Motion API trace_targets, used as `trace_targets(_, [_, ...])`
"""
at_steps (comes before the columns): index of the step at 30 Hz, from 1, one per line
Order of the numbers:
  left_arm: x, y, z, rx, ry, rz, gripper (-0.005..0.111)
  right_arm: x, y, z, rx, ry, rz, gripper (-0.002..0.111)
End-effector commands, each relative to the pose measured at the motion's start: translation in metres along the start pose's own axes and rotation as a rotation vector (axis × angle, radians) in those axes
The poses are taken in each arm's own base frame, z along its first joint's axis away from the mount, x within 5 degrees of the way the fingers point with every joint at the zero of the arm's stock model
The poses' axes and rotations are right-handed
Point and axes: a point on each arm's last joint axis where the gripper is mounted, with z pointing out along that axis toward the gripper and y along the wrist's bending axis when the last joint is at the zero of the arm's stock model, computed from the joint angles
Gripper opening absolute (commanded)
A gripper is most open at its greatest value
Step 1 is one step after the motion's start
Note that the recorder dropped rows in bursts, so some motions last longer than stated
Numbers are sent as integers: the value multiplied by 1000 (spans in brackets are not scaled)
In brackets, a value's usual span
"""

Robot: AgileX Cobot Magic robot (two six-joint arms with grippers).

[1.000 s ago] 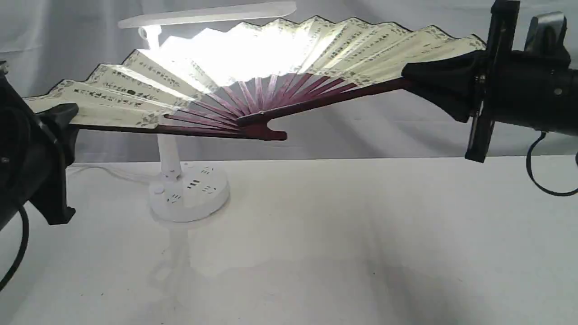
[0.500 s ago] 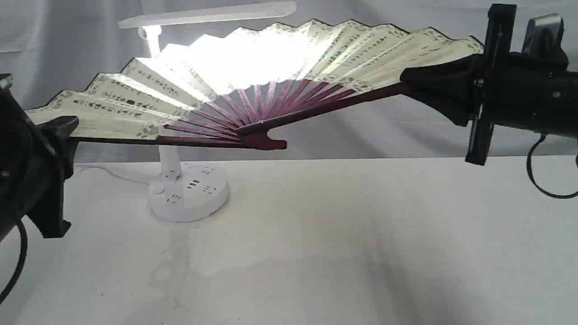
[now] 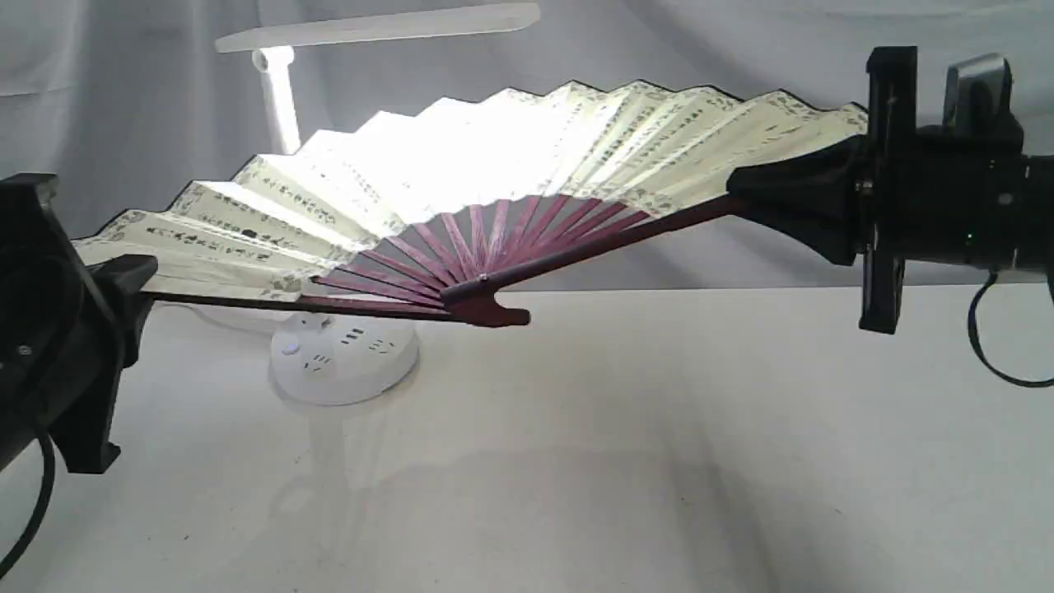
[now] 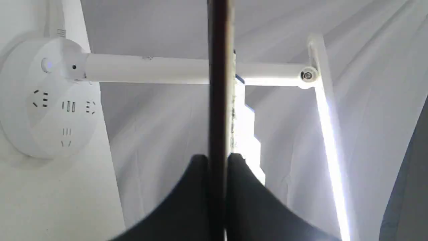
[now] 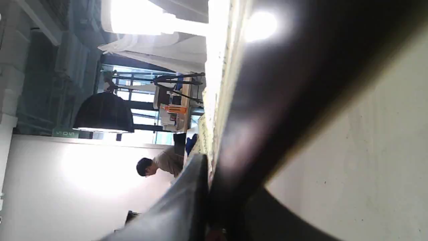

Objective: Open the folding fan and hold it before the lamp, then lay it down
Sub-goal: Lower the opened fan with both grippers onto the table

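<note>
The folding fan (image 3: 510, 156) is spread wide and held in the air in front of the lamp (image 3: 284, 99). Its cream leaf glows where the lamp's head (image 3: 379, 25) shines on it. The maroon ribs meet at a pivot high over the table. My left gripper (image 3: 136, 280) is shut on the left guard, and the right gripper (image 3: 745, 193) is shut on the right guard. In the left wrist view the dark guard (image 4: 219, 83) runs out from between the fingers (image 4: 187, 194), past the lamp's stem (image 4: 143, 68). The right wrist view shows the guard (image 5: 267, 100) blurred and close.
A white table (image 3: 659, 453) stretches under the fan, and a pale curtain (image 3: 741, 33) hangs behind it. A black cable (image 3: 988, 354) loops below the right arm. The lamp's white cord (image 3: 206, 317) trails left from its base.
Both grippers have come down with the open fan. Its top edge was level with the lamp's head; it now sits a little below it, and the pivot is still high over the table.
</note>
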Motion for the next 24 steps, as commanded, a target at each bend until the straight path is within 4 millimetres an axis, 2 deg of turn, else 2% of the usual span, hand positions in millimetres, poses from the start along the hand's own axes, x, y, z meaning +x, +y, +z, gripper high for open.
trace_targets(1, [-14,2,1,9,-99,-35,0,-1,-18,-6,111,-53,-30,0])
trace_targets(11, [-7,33,15,-139,-52,4,0,4,-46,-16,209,-104,-22,0])
trace_targets(16, [3,48,23,-170,26,-16,0,-2,-60,-36,267,-141,-17,0])
trace_targets(19, [8,58,29,-180,60,-98,0,-3,-69,-48,292,-160,6,0])
trace_targets(24, [15,68,38,-109,119,-111,0,-8,-85,-74,337,-233,44,0])
